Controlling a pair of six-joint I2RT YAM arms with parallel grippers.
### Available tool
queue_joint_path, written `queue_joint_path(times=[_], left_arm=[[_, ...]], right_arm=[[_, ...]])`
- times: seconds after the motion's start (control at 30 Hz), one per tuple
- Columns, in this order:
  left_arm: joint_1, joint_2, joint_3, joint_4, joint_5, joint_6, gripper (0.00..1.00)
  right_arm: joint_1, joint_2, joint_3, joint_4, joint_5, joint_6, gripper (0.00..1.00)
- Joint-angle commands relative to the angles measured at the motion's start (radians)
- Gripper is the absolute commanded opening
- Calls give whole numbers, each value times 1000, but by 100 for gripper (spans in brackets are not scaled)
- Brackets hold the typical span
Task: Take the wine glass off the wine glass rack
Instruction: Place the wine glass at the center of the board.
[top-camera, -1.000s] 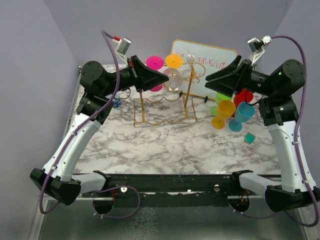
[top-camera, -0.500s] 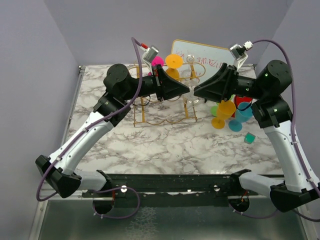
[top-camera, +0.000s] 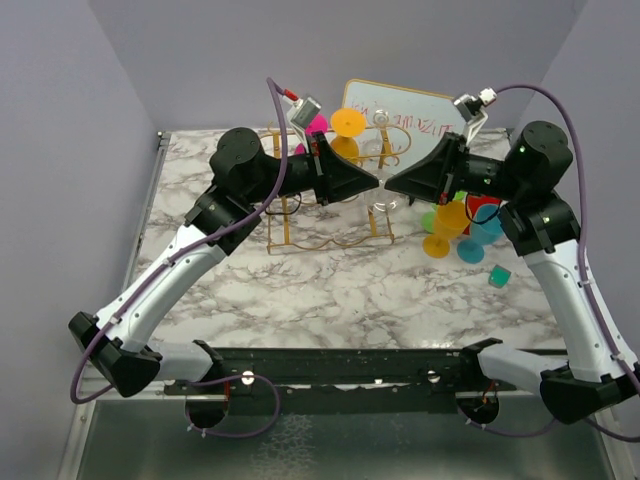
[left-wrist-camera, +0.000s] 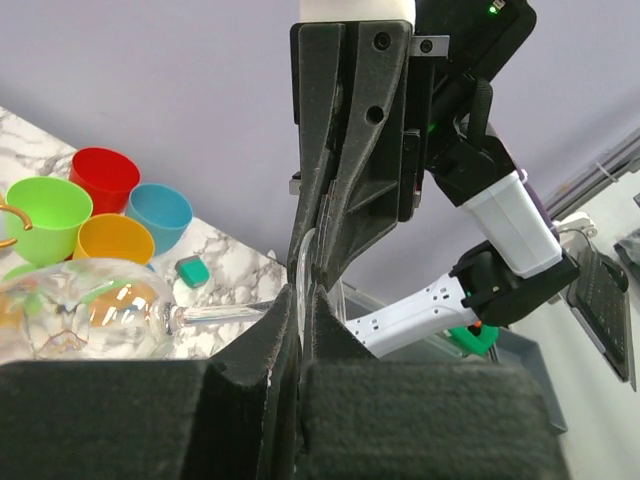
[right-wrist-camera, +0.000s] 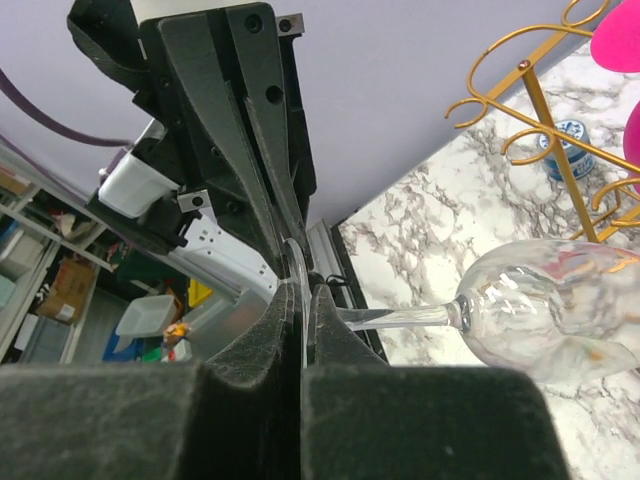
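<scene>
Two arms meet nose to nose above the back half of the bench (top-camera: 330, 290) in my top view. The left arm (top-camera: 175, 270) rises from its base and reaches right, across the wine glass rack (right-wrist-camera: 544, 110). A pink disc (top-camera: 316, 124) and an orange disc (top-camera: 348, 122) show near the rack's top.

The left jaws end over the rack's right side, clenched on the foot of the wine glass (left-wrist-camera: 85, 315). On my left wrist camera the foot is a thin clear rim, edge-on, pinched in the slit between the fingers (left-wrist-camera: 250, 370). The stem runs level from it and the bowl lies on its side. A gold curl sits right beside the bowl, but I cannot tell whether the two touch.

From the top, the clear bowl shows between and just below the two sets of jaws. It is held in the air at the right end of the rack.

The right jaws come in from the opposite side and grasp the same foot, tip to tip with the left pair. The right wrist camera shows the bowl lying close to the rack's post.

Further right, the right arm (top-camera: 575, 290) bends over a cluster of coloured cups (top-camera: 452, 215). A small teal block (top-camera: 499, 276) lies near them, and a whiteboard (top-camera: 420, 115) leans at the back.
</scene>
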Motion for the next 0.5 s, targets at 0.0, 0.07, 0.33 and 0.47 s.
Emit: queue_joint_path(times=[0.0,0.07,0.33,0.47], left_arm=[[1,-36,1,14,-50,41,0],[1,-32,-3,15,-22,38,15],[1,-31,-50,4,92,5,40],[1,-34,-53,-70,91,35,40]], right_arm=[[11,-18,-32,26,-30,40,0],[11,-25,-37,33,-15,44,0],[11,-38,-55,30,12,27,0],[11,-45,-52,23,34,10,0]])
